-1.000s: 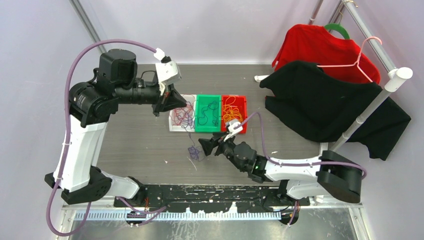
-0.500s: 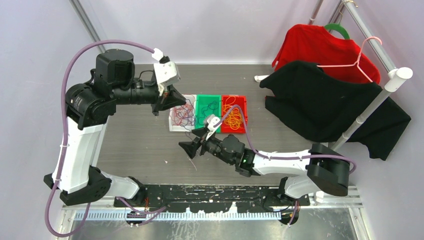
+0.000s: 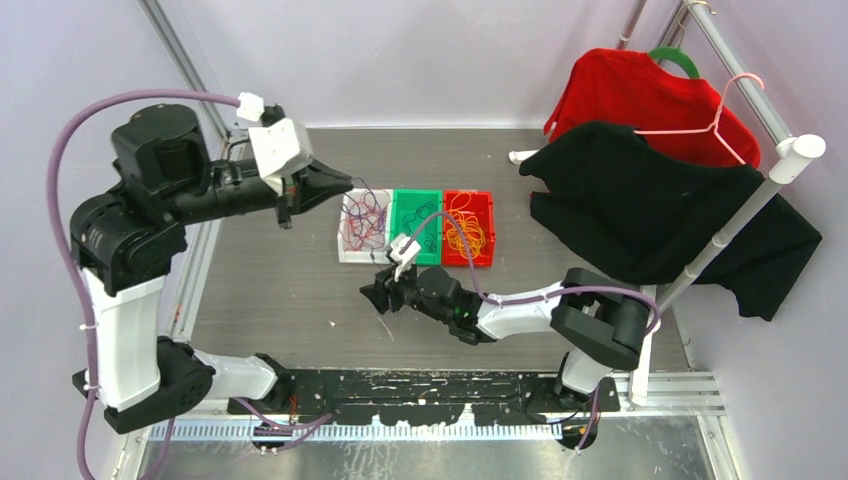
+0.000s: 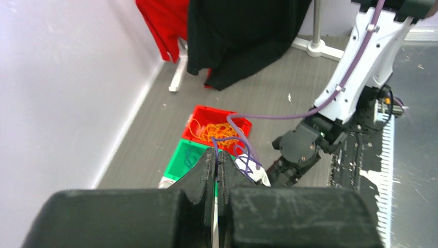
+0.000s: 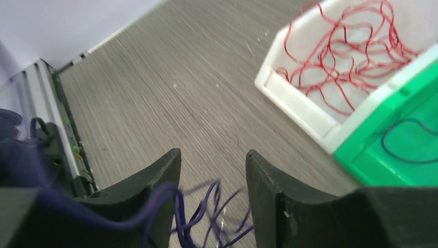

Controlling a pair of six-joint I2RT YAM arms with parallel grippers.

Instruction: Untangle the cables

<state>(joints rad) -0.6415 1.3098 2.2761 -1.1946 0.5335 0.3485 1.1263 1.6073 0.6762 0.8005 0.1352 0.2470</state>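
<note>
My left gripper [image 3: 344, 184] is shut on a thin purple cable [image 4: 241, 150], held above the white tray [image 3: 346, 254]. The pinched strand runs between the closed jaws in the left wrist view [image 4: 217, 154]. The white tray holds red cables [image 3: 362, 222]. My right gripper [image 3: 369, 293] is open, low over the table just in front of the white tray. Loose purple strands [image 5: 209, 204] lie between its fingers [image 5: 213, 153]. The green tray [image 3: 400, 255] holds a dark cable [image 5: 408, 142]. The red tray [image 3: 490, 205] holds orange cables [image 3: 465, 230].
A rack with a black garment [image 3: 640, 205] and a red garment [image 3: 640, 95] stands at the right. The three trays sit side by side mid-table. The lilac walls close in at the left and the back.
My left arm has risen, drawing a purple strand up above the white tray. My right gripper has moved left onto the purple clump hanging above the table.
</note>
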